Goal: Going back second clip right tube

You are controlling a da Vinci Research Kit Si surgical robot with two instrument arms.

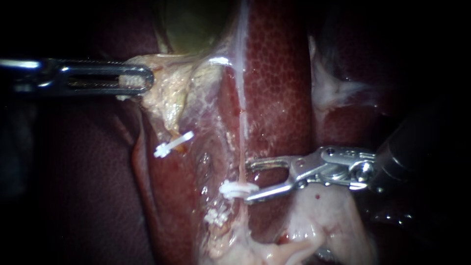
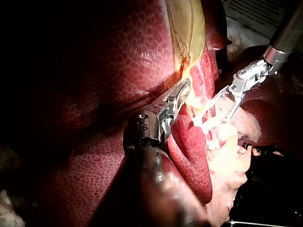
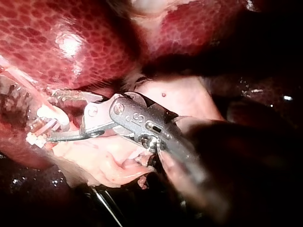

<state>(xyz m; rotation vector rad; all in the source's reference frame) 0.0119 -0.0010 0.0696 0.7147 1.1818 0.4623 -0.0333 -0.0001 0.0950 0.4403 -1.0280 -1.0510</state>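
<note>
Right instrument (image 1: pixel 247 180): jaws spread wide, gripping nothing, tips just beside the right tube (image 1: pixel 241 142). White clip (image 1: pixel 238 189) seated across that tube, touching the lower jaw's tip, apart from the upper. Lower clip (image 1: pixel 216 216) further down near the same strand, too buried in shreds to place surely. Tube stretched taut along the edge of the liver (image 1: pixel 277 83), probably to keep it exposed for clipping. Left instrument (image 1: pixel 142 78): jaws pressed together on pale tissue (image 1: pixel 169 95) under the gallbladder (image 1: pixel 196 24), likely the source of that tension. Judging by the open, empty jaws: clip delivered, withdrawal the step in hand.
</note>
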